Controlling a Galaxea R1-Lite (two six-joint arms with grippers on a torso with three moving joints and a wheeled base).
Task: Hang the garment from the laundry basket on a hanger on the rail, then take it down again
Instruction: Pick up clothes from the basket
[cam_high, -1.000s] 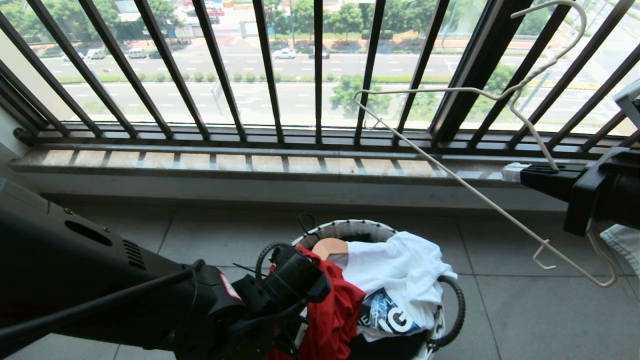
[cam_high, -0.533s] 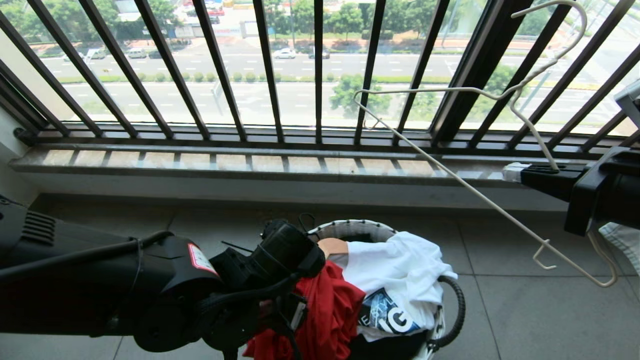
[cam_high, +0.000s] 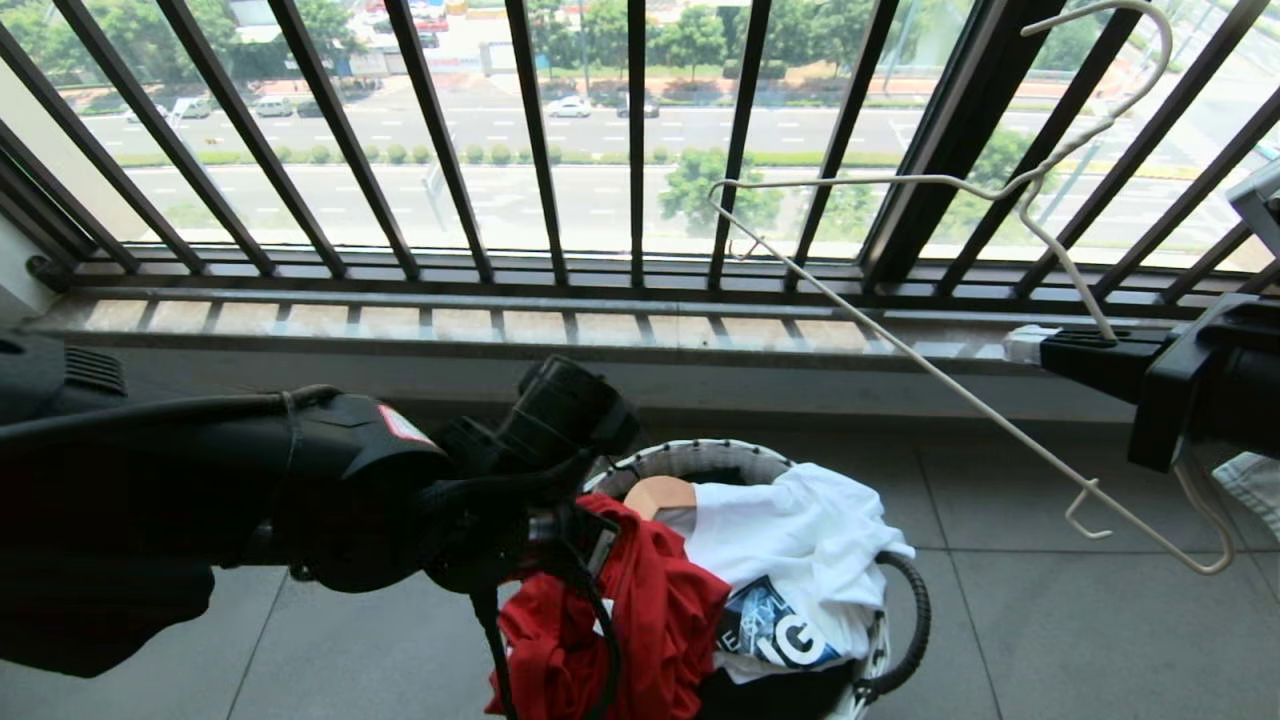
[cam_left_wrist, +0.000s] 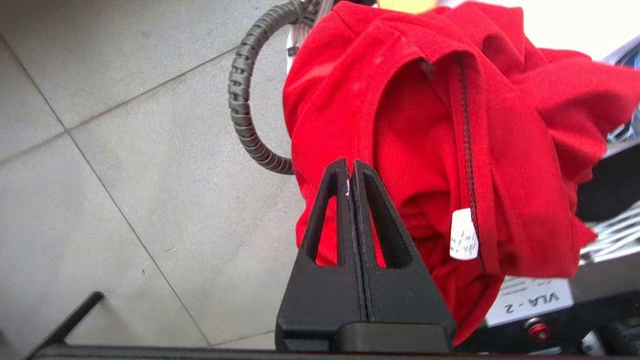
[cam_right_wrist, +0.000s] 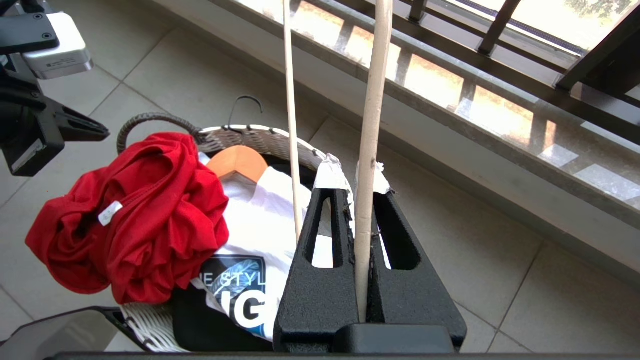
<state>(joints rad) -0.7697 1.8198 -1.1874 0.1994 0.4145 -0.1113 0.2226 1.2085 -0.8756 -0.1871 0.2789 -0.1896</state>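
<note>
The left hand (cam_left_wrist: 350, 172) was closed, fingertips together beside the red T-shirt (cam_right_wrist: 135, 215), which was heaped over the laundry basket's (cam_right_wrist: 250, 137) rim. The right hand (cam_right_wrist: 357, 175) was clamped on the white wire hanger (cam_high: 900, 350).

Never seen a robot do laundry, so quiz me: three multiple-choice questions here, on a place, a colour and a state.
1. Where is the red T-shirt?
A on the window sill
B heaped on the laundry basket
C on the hanger
2. The hanger in the right jaws is:
A white
B blue
C black
3. The right jaws are:
A wide open
B shut on the hanger
C holding a shirt
Key: B, it overhangs the rim; A, pale wire; B, wire pinched between them.
</note>
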